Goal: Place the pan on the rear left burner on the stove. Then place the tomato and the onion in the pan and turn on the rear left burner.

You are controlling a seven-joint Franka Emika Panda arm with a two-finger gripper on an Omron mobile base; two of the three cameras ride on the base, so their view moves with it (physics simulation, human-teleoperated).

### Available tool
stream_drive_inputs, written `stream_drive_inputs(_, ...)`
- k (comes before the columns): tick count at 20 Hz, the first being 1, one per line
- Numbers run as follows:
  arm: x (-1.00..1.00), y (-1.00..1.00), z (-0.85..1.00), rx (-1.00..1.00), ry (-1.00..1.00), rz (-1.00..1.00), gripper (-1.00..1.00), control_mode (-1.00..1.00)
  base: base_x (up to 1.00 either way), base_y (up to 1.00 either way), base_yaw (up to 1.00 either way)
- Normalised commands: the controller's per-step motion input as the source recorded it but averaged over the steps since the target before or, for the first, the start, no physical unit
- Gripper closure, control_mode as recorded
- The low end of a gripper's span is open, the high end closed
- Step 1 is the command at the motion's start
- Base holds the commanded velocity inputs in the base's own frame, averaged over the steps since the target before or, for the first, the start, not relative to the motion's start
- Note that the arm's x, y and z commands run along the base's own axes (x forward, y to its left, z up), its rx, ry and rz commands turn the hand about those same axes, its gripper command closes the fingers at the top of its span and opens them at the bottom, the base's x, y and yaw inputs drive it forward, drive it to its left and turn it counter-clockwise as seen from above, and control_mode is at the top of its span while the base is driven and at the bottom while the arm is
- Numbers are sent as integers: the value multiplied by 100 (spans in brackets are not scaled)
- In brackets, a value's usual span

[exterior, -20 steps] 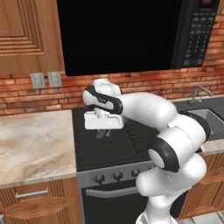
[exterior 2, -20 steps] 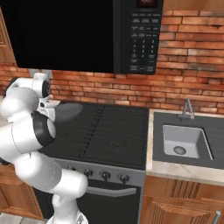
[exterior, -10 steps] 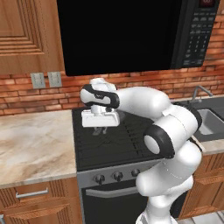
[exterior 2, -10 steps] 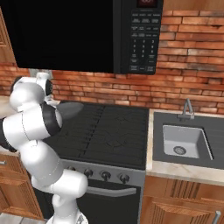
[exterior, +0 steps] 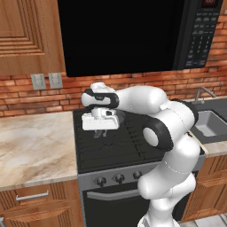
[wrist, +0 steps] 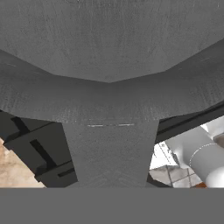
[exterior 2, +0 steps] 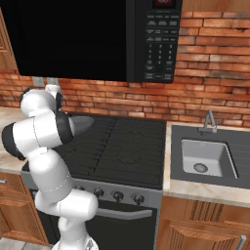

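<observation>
- Pan [wrist: 109, 52]: the hand view looks straight onto its grey metal underside or wall at very close range, with the handle [wrist: 111, 153] running down toward the bottom edge. In the right base view a grey rounded edge of the pan [exterior 2: 84, 124] projects from behind the arm, over the rear left part of the stove [exterior 2: 132, 146].
- Gripper [exterior: 101, 131]: positioned over the left half of the cooktop in the left base view, pointing downward. The jaws are drawn narrow (the fingertips themselves are not distinguishable in the hand view), closed on the pan's handle, judging from the handle running into the bottom of the hand view.
- Whether the pan rests on the grate or is clear of it cannot be determined.
- Stove: black cooktop with black grates; a grey front panel carries a row of dark round knobs [exterior 2: 117, 196].
- Arm: reaches from the base up and over the stove, with the wrist folded back toward the left rear corner.
- Surroundings: a light stone counter [exterior: 31, 146] lies left of the stove; a sink [exterior 2: 205, 158] with a faucet lies to the right; a black microwave [exterior 2: 154, 41] hangs above against the brick wall [exterior 2: 215, 73].
</observation>
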Motion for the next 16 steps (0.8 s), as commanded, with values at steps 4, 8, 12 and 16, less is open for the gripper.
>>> stream_drive_inputs(4,24,0,-16,6,0,7,100,-100,0,0,0)
stream_drive_inputs(8,18,0,-16,6,0,7,100,-100,0,0,0)
stream_drive_inputs(12,22,0,-17,6,0,5,100,-100,0,0,0)
stream_drive_inputs(16,27,2,-19,4,0,4,100,-100,0,0,0)
